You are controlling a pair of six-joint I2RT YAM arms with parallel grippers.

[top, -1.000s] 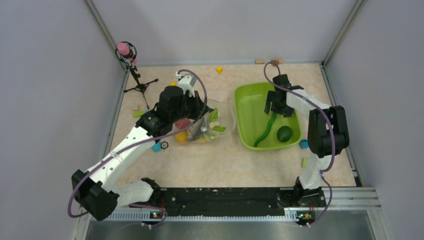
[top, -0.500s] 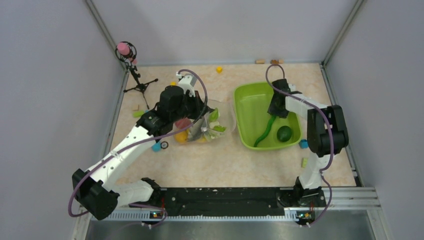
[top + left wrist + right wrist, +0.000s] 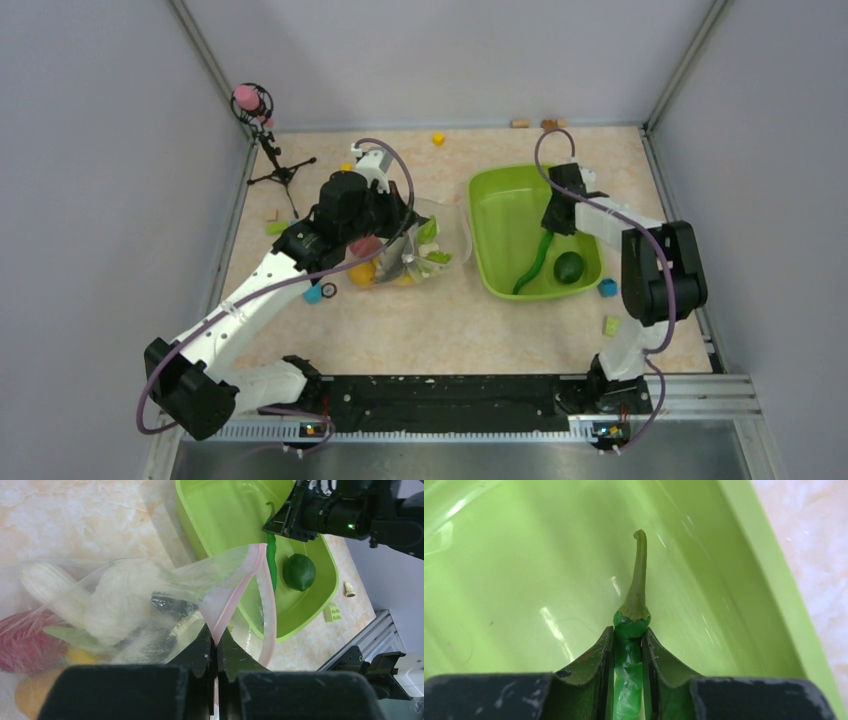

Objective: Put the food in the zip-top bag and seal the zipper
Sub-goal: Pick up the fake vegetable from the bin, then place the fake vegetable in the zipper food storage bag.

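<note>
Right gripper [image 3: 628,642] pinches the long green chilli [image 3: 636,600] in the lime-green tray [image 3: 514,545], its stem pointing straight out past the fingertips, while off to its left the left gripper [image 3: 216,641], clamped on the zipper [image 3: 234,587], holds the zip-top bag [image 3: 115,592] open.

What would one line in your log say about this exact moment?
left gripper: shut on zipper, zip-top bag open | right gripper: shut on green pepper in tray | lime: in tray
</note>
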